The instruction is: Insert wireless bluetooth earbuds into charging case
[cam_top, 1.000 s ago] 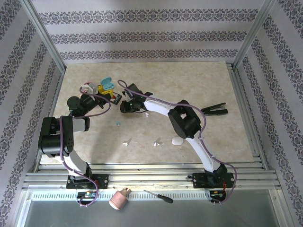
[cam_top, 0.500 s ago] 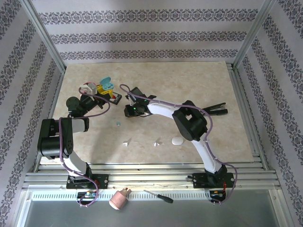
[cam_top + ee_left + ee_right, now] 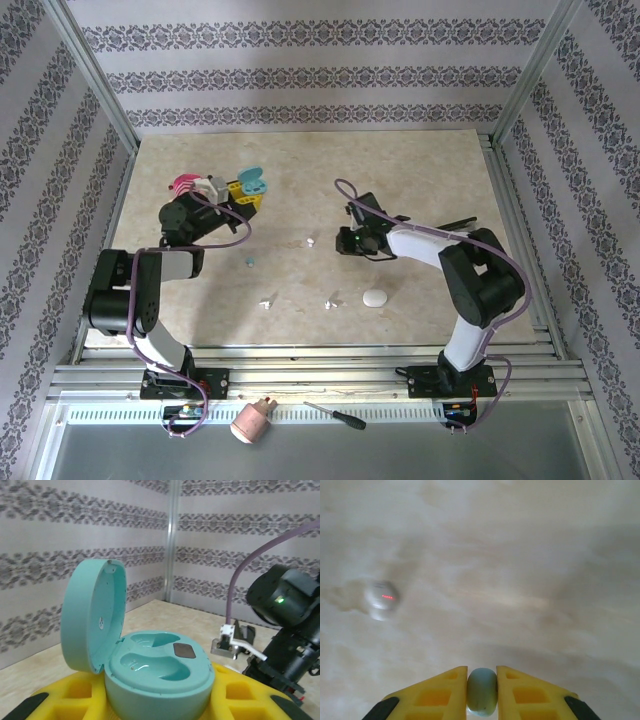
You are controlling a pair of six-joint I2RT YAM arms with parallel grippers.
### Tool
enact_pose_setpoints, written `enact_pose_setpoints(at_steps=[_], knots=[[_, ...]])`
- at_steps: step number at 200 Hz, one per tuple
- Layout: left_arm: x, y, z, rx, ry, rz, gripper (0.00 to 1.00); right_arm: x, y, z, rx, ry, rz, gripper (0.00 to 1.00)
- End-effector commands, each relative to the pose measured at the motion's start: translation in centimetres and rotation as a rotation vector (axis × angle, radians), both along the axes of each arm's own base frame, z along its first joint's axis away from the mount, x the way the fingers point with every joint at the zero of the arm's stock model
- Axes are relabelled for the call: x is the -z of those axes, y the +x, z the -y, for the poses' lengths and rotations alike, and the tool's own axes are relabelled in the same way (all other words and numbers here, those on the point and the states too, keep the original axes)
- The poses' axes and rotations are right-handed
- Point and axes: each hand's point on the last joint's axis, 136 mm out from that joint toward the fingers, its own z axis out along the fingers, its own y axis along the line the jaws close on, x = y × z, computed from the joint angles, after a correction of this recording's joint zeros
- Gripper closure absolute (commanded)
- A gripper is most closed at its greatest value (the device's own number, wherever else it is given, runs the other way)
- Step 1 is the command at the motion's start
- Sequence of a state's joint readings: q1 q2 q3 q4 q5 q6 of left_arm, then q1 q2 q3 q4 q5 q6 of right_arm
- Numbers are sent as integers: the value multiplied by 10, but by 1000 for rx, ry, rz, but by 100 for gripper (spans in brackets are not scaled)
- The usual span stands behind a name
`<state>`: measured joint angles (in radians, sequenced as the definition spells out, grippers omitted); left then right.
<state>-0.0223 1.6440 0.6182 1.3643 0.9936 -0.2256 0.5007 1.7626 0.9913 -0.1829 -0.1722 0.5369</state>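
Right wrist view: the right fingers (image 3: 437,694) are pinched shut on a pale blue-green earbud (image 3: 481,690) at lower centre, above bare table (image 3: 520,555); left wrist view has the left fingers (image 3: 60,692) clamped round the open charging case (image 3: 160,677), its two wells seemingly empty; I judge this the carrying step; next, the bud needs aligning over a well, lowering, then releasing.
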Motion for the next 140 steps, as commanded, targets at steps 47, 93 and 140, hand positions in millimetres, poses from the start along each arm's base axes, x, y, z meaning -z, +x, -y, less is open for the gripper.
enact_pose_setpoints(at_steps=[47,93,140], knots=[[-1,-15,30,92,14,38,74,17,-20,25,-17,-98,-55,79],[6,-12,30,90,26,20,74,11,-18,10,-6,17,-66,68],[7,-11,31,93,25,18,74,10,-16,4,17,98,-75,68]])
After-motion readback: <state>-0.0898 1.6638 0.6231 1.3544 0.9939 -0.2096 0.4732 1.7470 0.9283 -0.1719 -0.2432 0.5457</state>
